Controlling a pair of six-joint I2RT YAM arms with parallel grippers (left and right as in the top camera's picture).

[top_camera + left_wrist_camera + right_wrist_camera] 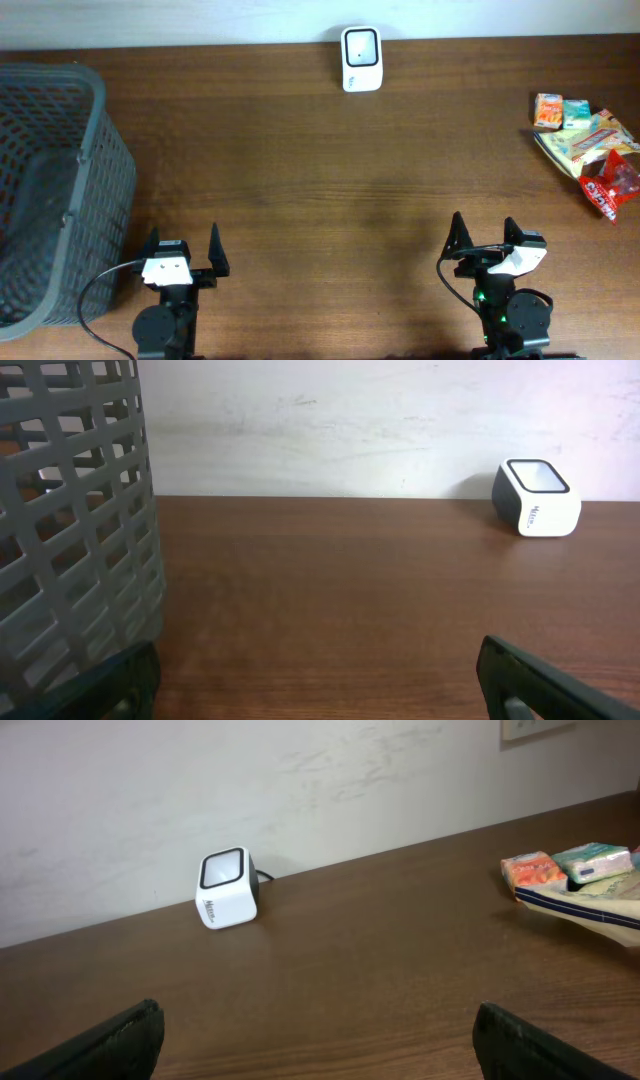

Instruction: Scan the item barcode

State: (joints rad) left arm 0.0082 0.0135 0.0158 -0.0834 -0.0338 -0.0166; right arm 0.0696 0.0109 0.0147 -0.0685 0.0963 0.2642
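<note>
Dark brown wood grain covers the desk (320, 170), which runs from the arms' bases at the near edge to a pale wall (350, 420) at the far edge.

Nearest the bases, the left end effector (184, 236) hangs well above the wood with its two dark fingers (540, 680) spread wide and nothing between them. The right end effector (484, 224) sits at the same depth on the other side, also spread wide and holding nothing. In its wrist view only bare desk shows between the fingertips (100, 1045).

Just beside the left arm, on its outer side, stands a grey lattice basket (100, 130). It reaches from the near edge almost to the far edge, and its wall fills the left of the left wrist view.

Farther out, well ahead of the right arm and toward the right edge of the desk, lies a small heap of snack items. A red packet (612, 186) is closest. A yellow packet (585, 146) lies beyond it, touching it. At the far end of the heap an orange box (547, 110) and a green box (576, 113) sit side by side, resting against the yellow packet. No barcode can be made out on any of them.

Farthest of all, against the wall and near the middle of the desk's far edge, sits the white scanner (360, 58). Its dark-framed window is tilted up and toward the arms, well apart from the heap and from both end effectors.
</note>
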